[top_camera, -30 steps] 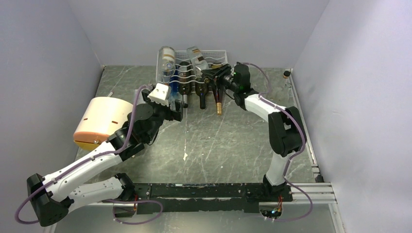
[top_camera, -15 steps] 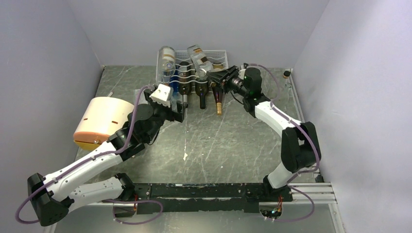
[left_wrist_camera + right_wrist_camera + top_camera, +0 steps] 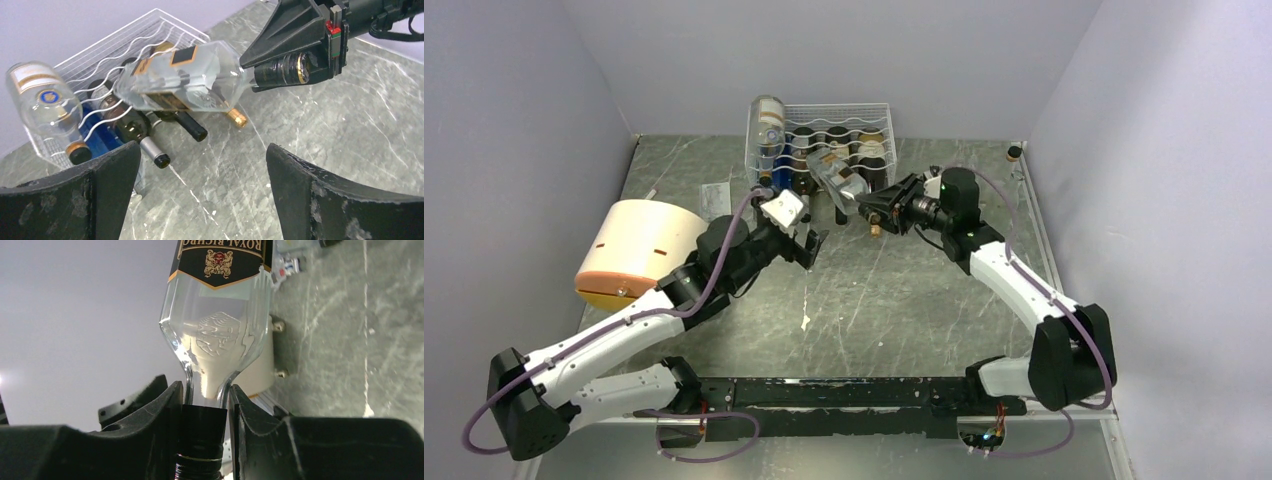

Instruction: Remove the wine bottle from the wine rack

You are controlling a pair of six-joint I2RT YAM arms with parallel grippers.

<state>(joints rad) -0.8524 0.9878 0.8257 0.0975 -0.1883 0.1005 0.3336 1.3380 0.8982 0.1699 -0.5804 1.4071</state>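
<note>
Top external: worktop carries white wine rack by the back wall. Clear wine bottle hangs tilted at the rack's front, above dark bottles, neck clamped in right jaws. Left jaws wide, empty, nearby.

Wine rack at far middle of table. Second bottle on rack's left end; other bottles inside, necks forward. Wine bottle at rack's front, neck in right gripper to its right. Left gripper before rack; drum far left.
</note>
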